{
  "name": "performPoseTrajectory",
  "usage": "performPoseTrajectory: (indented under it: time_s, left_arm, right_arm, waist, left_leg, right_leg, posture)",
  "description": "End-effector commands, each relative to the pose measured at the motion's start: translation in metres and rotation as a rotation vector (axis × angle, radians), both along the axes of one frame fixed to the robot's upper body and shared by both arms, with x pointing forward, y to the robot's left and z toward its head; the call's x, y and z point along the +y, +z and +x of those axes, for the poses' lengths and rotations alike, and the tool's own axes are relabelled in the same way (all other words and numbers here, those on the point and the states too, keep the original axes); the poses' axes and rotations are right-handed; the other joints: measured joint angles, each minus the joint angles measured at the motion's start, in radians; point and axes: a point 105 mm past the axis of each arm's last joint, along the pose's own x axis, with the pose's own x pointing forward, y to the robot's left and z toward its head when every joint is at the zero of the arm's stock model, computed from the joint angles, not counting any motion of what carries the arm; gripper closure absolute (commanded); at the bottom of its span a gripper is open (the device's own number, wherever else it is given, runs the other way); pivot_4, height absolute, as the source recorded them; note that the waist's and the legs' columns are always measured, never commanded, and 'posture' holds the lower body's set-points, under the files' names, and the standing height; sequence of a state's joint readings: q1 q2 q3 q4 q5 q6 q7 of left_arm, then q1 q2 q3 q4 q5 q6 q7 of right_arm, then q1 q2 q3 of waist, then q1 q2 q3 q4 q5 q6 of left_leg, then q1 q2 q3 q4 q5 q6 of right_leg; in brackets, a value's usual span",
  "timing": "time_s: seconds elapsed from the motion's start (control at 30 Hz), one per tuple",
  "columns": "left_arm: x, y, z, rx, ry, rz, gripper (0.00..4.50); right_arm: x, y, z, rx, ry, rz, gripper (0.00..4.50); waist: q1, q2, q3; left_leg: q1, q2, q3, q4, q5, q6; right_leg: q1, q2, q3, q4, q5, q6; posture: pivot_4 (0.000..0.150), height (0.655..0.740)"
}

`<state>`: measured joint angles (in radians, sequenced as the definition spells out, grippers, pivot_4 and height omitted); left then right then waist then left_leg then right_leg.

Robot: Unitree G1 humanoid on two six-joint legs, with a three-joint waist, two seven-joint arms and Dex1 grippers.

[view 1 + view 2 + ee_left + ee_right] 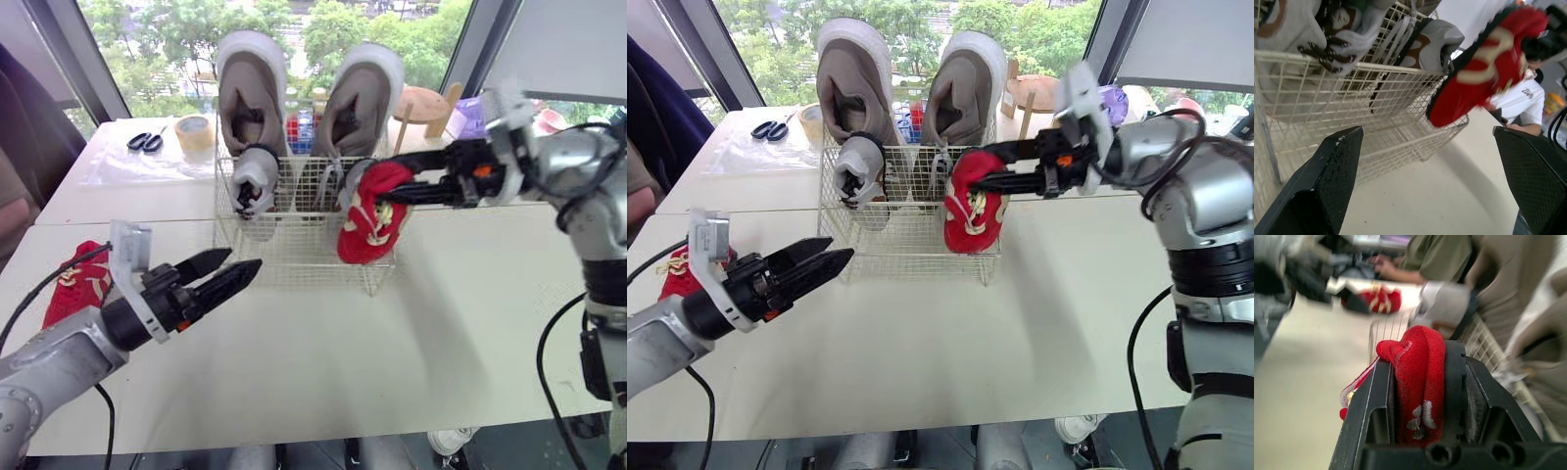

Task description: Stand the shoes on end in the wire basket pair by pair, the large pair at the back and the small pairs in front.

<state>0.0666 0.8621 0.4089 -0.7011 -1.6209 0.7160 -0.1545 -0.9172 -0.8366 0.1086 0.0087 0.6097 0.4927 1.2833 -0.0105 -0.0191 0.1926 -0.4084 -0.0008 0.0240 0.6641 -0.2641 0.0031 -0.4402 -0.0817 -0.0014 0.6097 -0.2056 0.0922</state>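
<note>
Head cam: the wire basket [294, 257] sits on the white table [411, 343] with the big taupe pair [251, 93] standing on end along the back. A small grey shoe [255, 186] is upright at the front left. The right gripper [387, 186] is clamped on the small red shoe [370, 220] by its heel collar. The toe hangs down at the basket's front right corner, and I can't tell if it's inside the rim. The left gripper [240, 260] hovers over the table in front of the basket, spread apart and holding nothing. The other red shoe [78, 284] lies on the table beside the left arm. Scissors [147, 141] and a tape roll [194, 130] are on the table behind.

Left wrist cam: the fingers [1334, 171] are wide apart. A second grey shoe [1425, 49] leans beside the first.

Right wrist cam: both pads [1376, 401] pinch the red fabric tight.
</note>
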Motion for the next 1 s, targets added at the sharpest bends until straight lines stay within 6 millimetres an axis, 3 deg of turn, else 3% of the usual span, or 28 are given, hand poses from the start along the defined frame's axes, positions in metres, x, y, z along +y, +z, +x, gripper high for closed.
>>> performPoseTrajectory:
  time_s: [0.03,0.1,0.13,0.17,0.27,0.43,0.6,0.73,0.87,1.0]
  left_arm:
    - [0.003,0.009,0.002,-0.05,0.009,0.013,0.15]
    - [0.004,0.01,0.002,-0.054,0.013,0.016,0.0]
    - [0.005,0.011,0.003,-0.057,0.019,0.019,0.0]
    - [0.007,0.011,0.003,-0.059,0.025,0.021,0.0]
    - [0.013,0.014,0.003,-0.064,0.048,0.026,0.0]
    - [0.034,0.008,0.0,-0.013,0.088,0.119,0.0]
    - [0.092,0.023,0.024,-0.051,0.389,0.247,0.0]
    - [0.151,0.005,0.051,0.082,0.694,0.552,0.0]
    - [0.173,-0.001,0.055,0.3,0.773,0.629,0.0]
    - [0.176,0.002,0.06,0.421,0.784,0.688,0.0]
  right_arm:
    - [0.002,-0.007,0.002,-0.011,0.023,-0.003,3.12]
    - [0.001,-0.013,0.006,-0.011,0.011,-0.018,2.22]
    - [0.0,-0.013,0.006,-0.008,0.012,-0.019,2.01]
    - [-0.001,-0.01,0.006,-0.01,0.012,-0.009,1.27]
    - [-0.002,0.003,0.002,-0.018,0.012,0.016,0.04]
    - [-0.005,0.038,-0.026,0.027,0.092,0.089,0.04]
    - [-0.008,0.069,-0.053,0.091,0.192,0.184,0.04]
    - [0.003,0.059,-0.063,0.123,0.233,0.108,0.04]
    - [0.011,0.042,-0.077,0.17,0.291,0.015,0.04]
    - [0.016,0.029,-0.081,0.159,0.309,-0.049,0.04]
  waist:
    - [0.0,0.0,0.0]
    - [0.001,0.0,0.0]
    - [0.0,0.0,0.0]
    - [0.0,0.0,0.0]
    - [-0.001,0.0,0.0]
    - [-0.001,0.001,0.001]
    - [0.0,0.001,0.001]
    - [-0.001,0.001,0.001]
    - [-0.002,0.0,0.002]
    - [0.001,-0.001,0.002]
  left_leg:
    - [0.0,0.0,0.0,0.0,0.0,0.0]
    - [0.0,0.0,0.0,0.0,0.0,0.0]
    - [0.0,0.0,0.0,0.0,0.0,0.0]
    - [0.0,0.0,0.0,0.0,0.0,0.0]
    - [0.0,0.0,0.0,0.0,0.0,0.0]
    - [0.0,0.0,0.0,0.0,0.0,0.0]
    - [0.0,0.001,0.0,-0.001,0.0,0.0]
    - [0.0,0.001,0.0,-0.001,0.0,0.0]
    - [-0.001,0.0,0.0,-0.002,0.0,0.0]
    - [-0.001,0.0,0.0,-0.002,0.0,0.0]
  right_leg:
    - [0.0,0.0,0.0,0.0,0.0,0.0]
    - [0.0,0.0,0.0,0.0,0.0,0.0]
    - [0.0,0.0,0.0,0.0,0.0,0.0]
    - [0.0,0.0,0.0,0.0,0.0,0.0]
    - [0.0,0.0,0.0,0.0,0.0,0.0]
    - [-0.001,-0.001,0.0,0.001,0.0,0.0]
    - [-0.001,0.0,0.0,0.001,0.0,0.0]
    - [-0.001,-0.001,-0.001,0.001,0.0,0.0]
    - [-0.002,-0.001,0.0,0.001,0.0,0.0]
    - [-0.002,-0.001,-0.001,0.002,0.001,0.001]
  posture:
    - [0.15,0.74]
    - [0.15,0.74]
    - [0.15,0.74]
    - [0.15,0.74]
    - [0.15,0.74]
    - [0.15,0.74]
    - [0.15,0.74]
    - [0.15,0.74]
    - [0.15,0.74]
    - [0.15,0.74]
